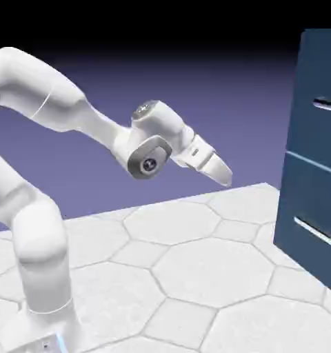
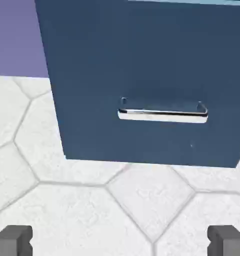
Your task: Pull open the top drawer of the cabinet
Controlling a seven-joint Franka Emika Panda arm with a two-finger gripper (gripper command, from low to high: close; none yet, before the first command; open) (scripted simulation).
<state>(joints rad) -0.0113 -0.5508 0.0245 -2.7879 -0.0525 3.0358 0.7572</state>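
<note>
- Floor (image 1: pixel 185 269): pale tiles, below and behind the gripper as well as ahead of it.
- Arm (image 1: pixel 37 86): white, behind the gripper, bent at the elbow, wrist reaching forward and down. Round emblem (image 1: pixel 149 164) on the wrist joint, too small to read. No legible brand, label or writing anywhere.
- Gripper (image 1: pixel 224 180): free of contact, well short of the cabinet, tips slanted downward. Fingers spread wide in the hand view, nothing between them.
- Cabinet (image 1: pixel 313 163): dark blue, ahead of the gripper, two drawer fronts, one above the other. Both apparently closed.
- Lower drawer (image 1: pixel 299 189): ahead of the fingertips, with its silver handle (image 1: pixel 316 231) lower than the tips. Probably the same bar as the one large in the hand view, given the seam above and the cabinet's bottom edge below; hence a present aim too low for the task.
- Top drawer (image 1: pixel 316 134): ahead of and above the gripper. Upper handle (image 1: pixel 329 105): slim, silver, horizontal, clearly higher than the fingertips; long axis across the line of approach. Likely next need: a rise and a levelling of the hand, then a forward reach. Finger spread roughly parallel to the lower bar in the hand view; probably a wrist roll for a pinch across the upper one. Main risk: capture of the wrong handle.
</note>
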